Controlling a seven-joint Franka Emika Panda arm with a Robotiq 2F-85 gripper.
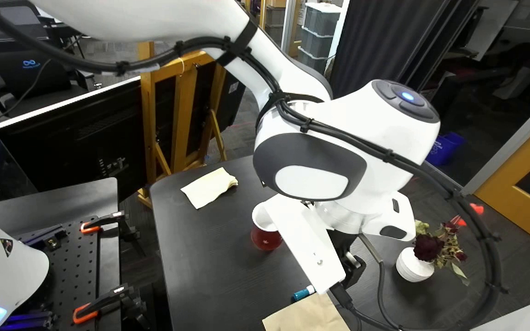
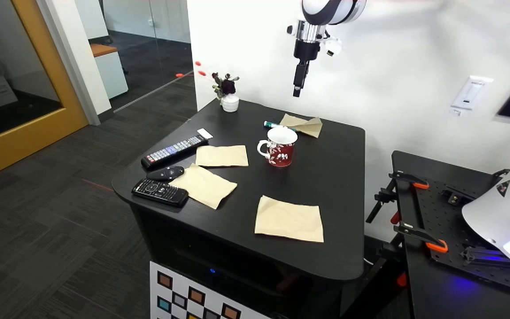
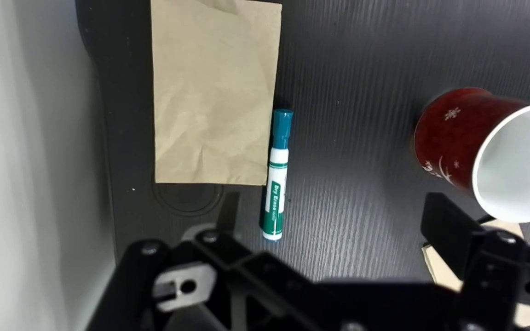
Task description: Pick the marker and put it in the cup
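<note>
The marker [image 3: 276, 179] lies on the black table, white barrel with a green label and teal cap, along the edge of a brown napkin. It also shows in both exterior views [image 1: 302, 293] [image 2: 273, 125], partly covered in each. The red cup [image 3: 453, 133] stands upright with its white inside facing up; it also shows in both exterior views [image 1: 266, 238] [image 2: 281, 153]. My gripper [image 3: 337, 214] is open and empty, fingers wide apart. In the wrist view the marker appears between the fingers, near the left one. In an exterior view the gripper [image 2: 298, 91] hangs above the table's wall side.
A brown napkin [image 3: 214, 92] lies beside the marker. A white pot [image 2: 230, 103] with dark red flowers stands at the table's corner. Remotes [image 2: 174, 152] and more napkins [image 2: 289, 219] lie on the table. A white wall [image 2: 392, 66] borders the table.
</note>
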